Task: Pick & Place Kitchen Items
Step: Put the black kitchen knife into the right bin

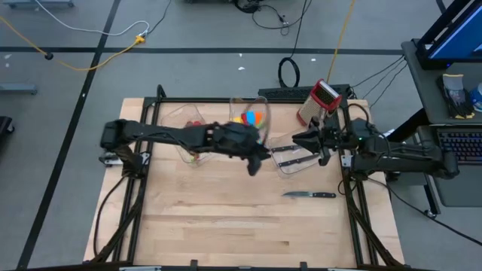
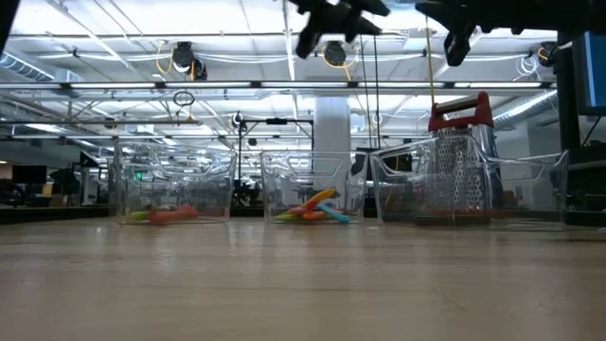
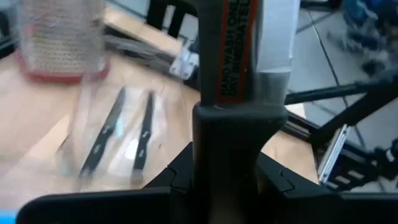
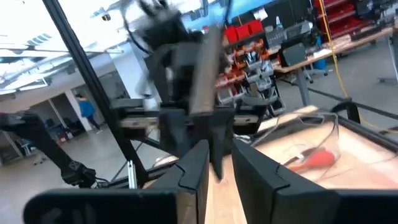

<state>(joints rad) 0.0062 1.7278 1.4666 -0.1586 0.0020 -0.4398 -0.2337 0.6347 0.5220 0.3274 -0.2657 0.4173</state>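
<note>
Left gripper [image 3: 227,168] clamped on a knife [image 3: 239,56], over the table. Right gripper [image 4: 221,165] looks clear of the same knife. Should lower it flat into the bin [image 1: 290,158] beside the other knives [image 3: 121,134].

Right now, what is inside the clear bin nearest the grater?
Two black-handled knives lie side by side in the right bin, beside the grater. The left hand hovering over its edge hides part of it.

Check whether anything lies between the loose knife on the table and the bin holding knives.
Nothing visible: only bare table separates the loose knife and the bin. The left gripper and right gripper hover high by the bin.
</note>
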